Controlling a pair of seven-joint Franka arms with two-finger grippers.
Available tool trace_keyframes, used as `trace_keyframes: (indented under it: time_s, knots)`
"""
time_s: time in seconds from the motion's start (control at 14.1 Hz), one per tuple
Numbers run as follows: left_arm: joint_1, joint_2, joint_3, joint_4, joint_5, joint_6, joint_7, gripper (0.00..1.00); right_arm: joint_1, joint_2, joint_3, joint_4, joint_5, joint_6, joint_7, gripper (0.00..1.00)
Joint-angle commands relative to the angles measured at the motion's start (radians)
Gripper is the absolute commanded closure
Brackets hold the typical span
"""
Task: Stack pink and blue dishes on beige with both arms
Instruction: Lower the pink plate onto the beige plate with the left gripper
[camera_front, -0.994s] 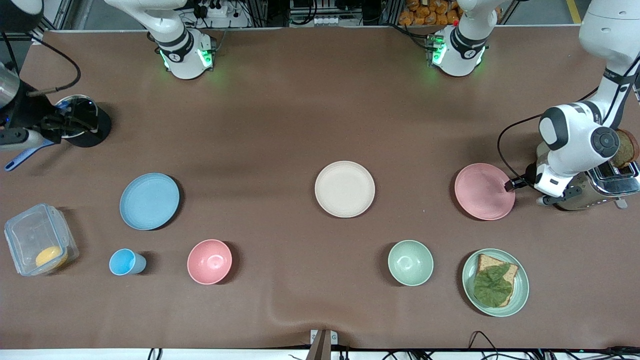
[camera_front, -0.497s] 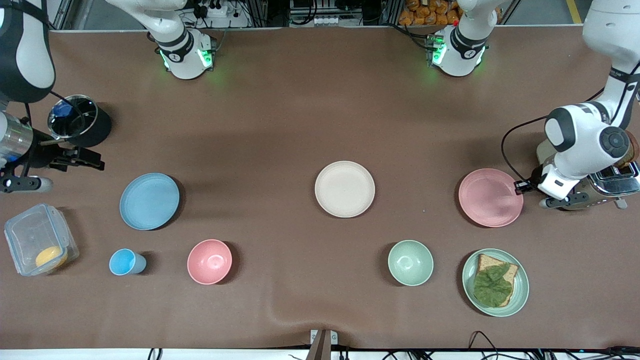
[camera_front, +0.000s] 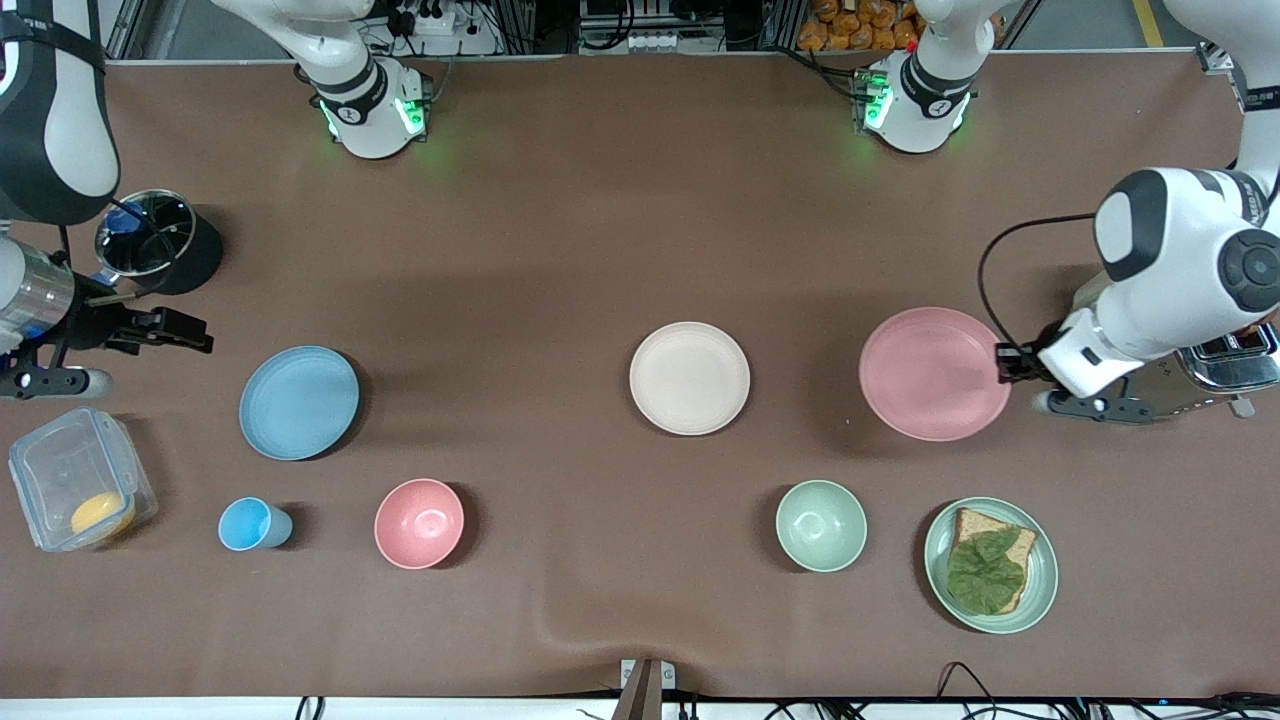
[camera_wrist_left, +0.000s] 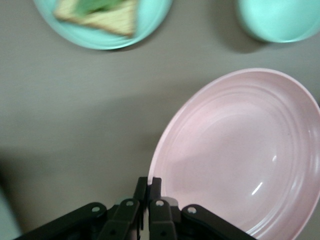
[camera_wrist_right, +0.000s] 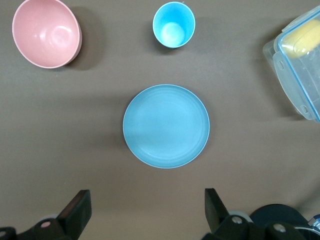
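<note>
— So far, nothing stacked. Beige plate (camera_front: 689, 378) bare, flat on the worktop (camera_front: 600, 220). Both stacking steps outstanding.

— Status of the pink plate (camera_front: 934, 373)?

— Off the worktop, judging by its shadow; just beside the beige plate, toward the left arm's end. Clamped at the rim by the left gripper (camera_front: 1008, 362). Confirmed in the left wrist view: jaws clenched on the plate's edge, rest of the dish jutting out past them, slightly tilted. Reckoned to be mid-carry, not yet over the beige plate.

— And the blue plate (camera_front: 299, 402)?

— Untouched, flat on the worktop, well apart from the beige plate toward the right arm's end. Right gripper (camera_front: 170, 330) near the blue plate, up in the air beside its rim, not over it. Jaws released, spread wide, holding nothing. In the right wrist view, plate seen between the two fingertips (camera_wrist_right: 79, 210) but well below and ahead of them. No contact.

— Remaining?

— Set pink on beige; then reach, grip and carry blue.
</note>
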Motion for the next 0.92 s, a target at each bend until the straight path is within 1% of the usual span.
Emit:
trace_keyframes:
  time_s: [0.0,0.21,0.43,0.5,0.64,0.71,0.85]
  knots:
    - [-0.029,0.07,-0.099,0.009,-0.018,-0.006,-0.083,1.0,-0.025,0.025,0.014,0.014,-0.012,0.016,-0.008,0.0]
    - [-0.183,0.132,-0.104,-0.008,-0.003,0.089,-0.22,1.0,-0.048,0.045,0.014,0.015,-0.015,0.03,-0.013,0.0]
    - [-0.277,0.225,-0.101,-0.005,0.005,0.227,-0.364,1.0,-0.059,0.054,0.014,0.018,-0.016,0.03,-0.016,0.0]
    - [-0.299,0.257,-0.099,-0.005,0.028,0.264,-0.399,1.0,-0.06,0.056,0.014,0.018,-0.016,0.034,-0.018,0.0]
    - [-0.308,0.316,-0.099,-0.003,0.122,0.324,-0.488,1.0,-0.062,0.056,0.014,0.018,-0.016,0.039,-0.03,0.0]
    - [-0.323,0.339,-0.099,0.003,0.168,0.333,-0.533,1.0,-0.062,0.056,0.014,0.018,-0.016,0.039,-0.031,0.0]
    - [-0.351,0.376,-0.099,0.009,0.219,0.344,-0.587,1.0,-0.066,0.056,0.014,0.018,-0.016,0.039,-0.031,0.0]
